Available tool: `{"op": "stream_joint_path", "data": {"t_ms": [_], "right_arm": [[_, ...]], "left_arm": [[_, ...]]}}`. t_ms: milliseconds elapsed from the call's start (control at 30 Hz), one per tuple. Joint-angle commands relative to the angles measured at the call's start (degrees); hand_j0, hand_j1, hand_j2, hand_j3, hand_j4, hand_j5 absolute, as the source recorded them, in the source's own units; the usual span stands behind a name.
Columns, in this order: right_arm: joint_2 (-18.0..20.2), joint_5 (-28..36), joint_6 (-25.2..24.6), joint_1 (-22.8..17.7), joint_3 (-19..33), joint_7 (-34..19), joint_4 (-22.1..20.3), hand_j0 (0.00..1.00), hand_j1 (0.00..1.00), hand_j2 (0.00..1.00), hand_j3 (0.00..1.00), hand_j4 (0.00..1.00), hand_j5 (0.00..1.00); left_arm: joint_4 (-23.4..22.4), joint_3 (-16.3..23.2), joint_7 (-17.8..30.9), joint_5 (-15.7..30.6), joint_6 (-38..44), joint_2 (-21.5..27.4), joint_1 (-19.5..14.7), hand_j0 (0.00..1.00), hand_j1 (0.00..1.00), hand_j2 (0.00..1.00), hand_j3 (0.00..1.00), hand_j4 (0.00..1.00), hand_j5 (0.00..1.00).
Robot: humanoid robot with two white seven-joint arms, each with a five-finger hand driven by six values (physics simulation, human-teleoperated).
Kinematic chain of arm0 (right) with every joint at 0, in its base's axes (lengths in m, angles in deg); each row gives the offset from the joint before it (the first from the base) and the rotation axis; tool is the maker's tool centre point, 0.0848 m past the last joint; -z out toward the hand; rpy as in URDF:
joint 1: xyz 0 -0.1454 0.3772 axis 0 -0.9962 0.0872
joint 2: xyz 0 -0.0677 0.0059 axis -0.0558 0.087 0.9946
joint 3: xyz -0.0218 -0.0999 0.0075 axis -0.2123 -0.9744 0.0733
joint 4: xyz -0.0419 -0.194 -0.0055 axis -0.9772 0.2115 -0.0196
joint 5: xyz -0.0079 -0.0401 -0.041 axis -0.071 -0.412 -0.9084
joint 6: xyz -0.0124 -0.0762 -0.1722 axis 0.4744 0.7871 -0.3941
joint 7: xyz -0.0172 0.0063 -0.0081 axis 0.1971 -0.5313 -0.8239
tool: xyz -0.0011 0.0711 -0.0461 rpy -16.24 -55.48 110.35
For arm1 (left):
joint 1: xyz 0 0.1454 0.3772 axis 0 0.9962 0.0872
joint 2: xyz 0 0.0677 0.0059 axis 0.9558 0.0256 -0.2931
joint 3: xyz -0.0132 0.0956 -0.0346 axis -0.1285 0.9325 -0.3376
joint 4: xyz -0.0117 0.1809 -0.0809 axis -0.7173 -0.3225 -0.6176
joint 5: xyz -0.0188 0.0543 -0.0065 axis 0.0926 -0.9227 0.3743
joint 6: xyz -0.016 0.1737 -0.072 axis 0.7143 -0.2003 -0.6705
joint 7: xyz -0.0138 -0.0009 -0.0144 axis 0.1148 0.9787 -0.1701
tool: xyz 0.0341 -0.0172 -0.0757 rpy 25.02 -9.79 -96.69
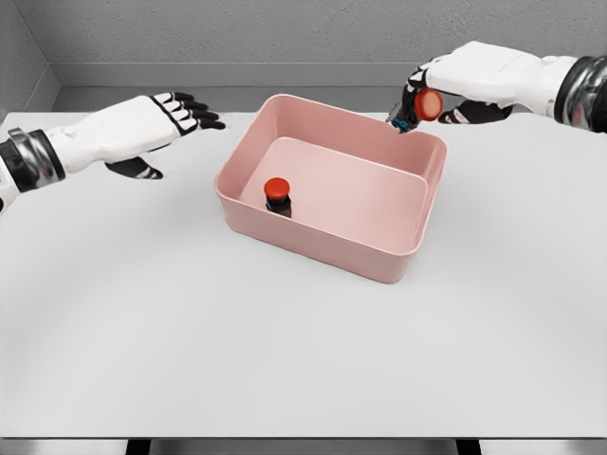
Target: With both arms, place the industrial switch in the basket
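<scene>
You have a smooth pale-grey tabletop (303,360) filling most of the frame, backed by a grey textured wall (285,28) along the top. At centre sits the pink rectangular plastic basket (417,213), with one red-capped industrial switch (277,194) standing inside at its left. At upper right, your right hand (446,90) is clamped on a second red-capped switch (422,106) above the basket's far corner. At upper left, your left hand (166,118) hovers with fingers extended and apart, holding nothing.

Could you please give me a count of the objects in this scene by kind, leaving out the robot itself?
Industrial switches with red buttons: 2, one inside the basket, one held in the right hand above the far rim
Pink basket: 1
White table: 1
Total: 4
</scene>
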Motion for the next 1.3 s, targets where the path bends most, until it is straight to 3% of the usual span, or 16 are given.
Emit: {"op": "stream_joint_path", "data": {"t_ms": [0,67,100,233,267,300,433,633,733,833,967,1267], "right_arm": [[-0.64,-0.01,2.95,0.09,-0.79,0.05,-0.02,0.53,0.53,0.53,0.53,0.53,0.53],[-1.17,-0.01,5.76,0.44,-1.5,0.05,-0.02,0.53,0.53,0.53,0.53,0.53,0.53],[-1.26,-0.01,6.46,0.53,-2.03,0.05,-0.02,0.53,0.53,0.53,0.53,0.53,0.53],[-2.31,-0.01,8.13,1.23,-3.87,0.05,-0.02,0.53,0.53,0.53,0.53,0.53,0.53],[-2.93,-0.09,8.05,1.84,-4.57,0.05,-0.02,0.69,0.69,0.69,0.69,0.69,0.69],[-3.02,-0.09,7.61,2.11,-4.57,0.05,-0.02,1.0,1.0,1.0,1.0,1.0,1.0],[-2.14,-0.18,7.17,2.28,-2.82,0.05,0.07,1.0,1.0,1.0,1.0,1.0,1.0],[7.44,-0.18,9.1,-0.17,0.7,0.05,-0.02,1.0,1.0,1.0,1.0,1.0,1.0],[11.13,-0.27,14.63,-10.09,8.34,1.56,-0.02,1.0,1.0,1.0,1.0,1.0,1.0],[13.07,-0.27,19.56,-12.83,9.31,2.61,-0.02,1.0,1.0,1.0,1.0,1.0,1.0],[13.6,-0.27,22.64,-14.15,9.4,3.58,-0.02,1.0,1.0,1.0,1.0,1.0,1.0],[13.6,-0.27,22.64,-14.24,9.4,3.58,-0.02,1.0,1.0,1.0,1.0,1.0,1.0]], "left_arm": [[-0.02,-1.89,-0.05,2.25,0.12,2.06,0.09,1.0,1.0,1.0,1.0,1.0,1.0],[0.16,-5.75,-0.05,3.22,0.12,3.9,3.69,1.0,1.0,1.0,1.0,1.0,1.0],[-0.02,-6.55,-0.05,3.84,0.12,4.26,3.87,1.0,1.0,1.0,1.0,1.0,1.0],[0.07,-6.72,-0.05,3.93,0.12,5.93,5.45,1.0,1.0,1.0,1.0,1.0,1.0],[0.07,-6.72,-0.05,3.84,0.12,6.01,5.45,1.0,1.0,1.0,1.0,1.0,1.0],[0.07,-6.64,-0.05,3.84,0.12,6.01,5.45,1.0,1.0,1.0,1.0,1.0,1.0],[0.16,-6.64,-0.05,3.93,0.12,6.19,5.54,1.0,1.0,1.0,1.0,1.0,1.0],[0.07,-6.11,0.31,4.45,0.12,6.37,5.89,1.0,1.0,1.0,1.0,1.0,1.0],[-0.02,-6.11,0.39,4.37,0.12,6.28,5.98,1.0,1.0,1.0,1.0,1.0,1.0],[-0.02,-6.28,0.39,4.45,0.12,6.45,7.03,1.0,1.0,1.0,1.0,1.0,1.0],[0.07,-6.28,0.39,4.45,0.12,6.45,7.12,1.0,1.0,1.0,1.0,1.0,1.0],[0.16,-6.28,0.39,4.45,0.12,6.45,7.21,1.0,1.0,1.0,1.0,1.0,1.0]]}}
